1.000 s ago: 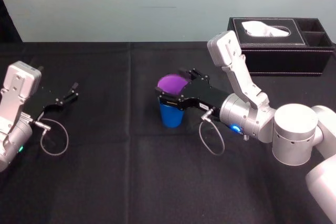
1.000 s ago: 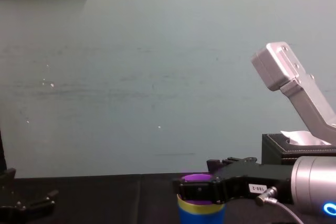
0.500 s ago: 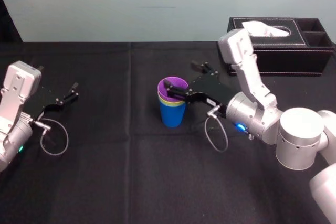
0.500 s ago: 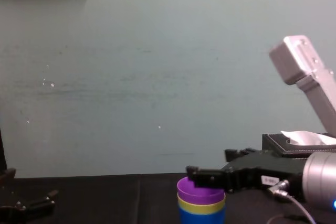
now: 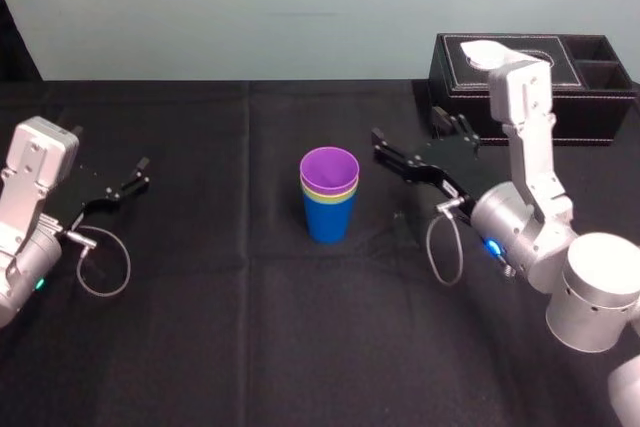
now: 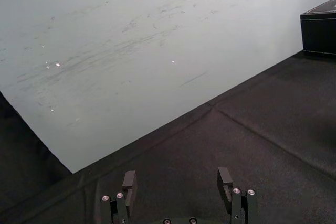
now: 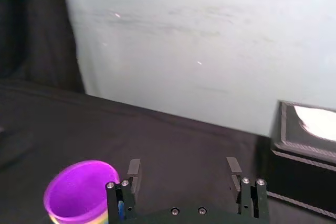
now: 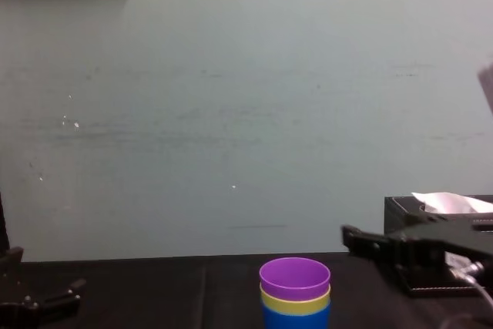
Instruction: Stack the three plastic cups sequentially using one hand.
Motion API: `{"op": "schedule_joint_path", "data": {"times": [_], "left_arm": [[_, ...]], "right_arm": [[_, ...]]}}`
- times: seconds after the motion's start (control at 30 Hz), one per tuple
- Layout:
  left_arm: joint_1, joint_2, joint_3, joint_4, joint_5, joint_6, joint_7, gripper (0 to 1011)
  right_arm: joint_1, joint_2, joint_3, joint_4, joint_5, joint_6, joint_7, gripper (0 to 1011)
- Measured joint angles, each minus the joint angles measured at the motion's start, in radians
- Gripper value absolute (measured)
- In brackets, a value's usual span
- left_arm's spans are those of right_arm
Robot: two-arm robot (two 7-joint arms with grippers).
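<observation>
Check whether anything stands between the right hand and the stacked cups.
Nothing visible does. The open right hand sits beside the stacked cups, only bare black tablecloth between them. The left hand idles far left.

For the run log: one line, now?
purple cup in yellow-green cup in blue cup; right gripper open, beside cups; left gripper open, parked

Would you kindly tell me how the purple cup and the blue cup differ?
The purple cup is nested topmost; the blue cup is lowest, standing on the black cloth. The purple cup shows only its rim and open mouth; the blue cup shows most of its wall. Both stand upright, clear of the open right tool.
</observation>
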Motion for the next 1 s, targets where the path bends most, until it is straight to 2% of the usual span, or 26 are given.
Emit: {"op": "schedule_joint_path", "data": {"times": [0.27,0.5,0.7,1.0], "left_arm": [[0.0,0.0,0.0,0.0,0.0,0.0,0.0,1011],[0.0,0.0,0.0,0.0,0.0,0.0,0.0,1012],[0.0,0.0,0.0,0.0,0.0,0.0,0.0,1011],[0.0,0.0,0.0,0.0,0.0,0.0,0.0,1011]], "right_arm": [[-0.041,-0.007,0.034,0.032,-0.04,0.014,-0.048,1004],[-0.051,-0.02,0.039,0.081,-0.082,0.033,-0.079,1004],[-0.053,-0.033,0.046,0.105,-0.093,0.042,-0.077,1004],[-0.053,-0.034,0.047,0.107,-0.094,0.042,-0.073,1004]]}}
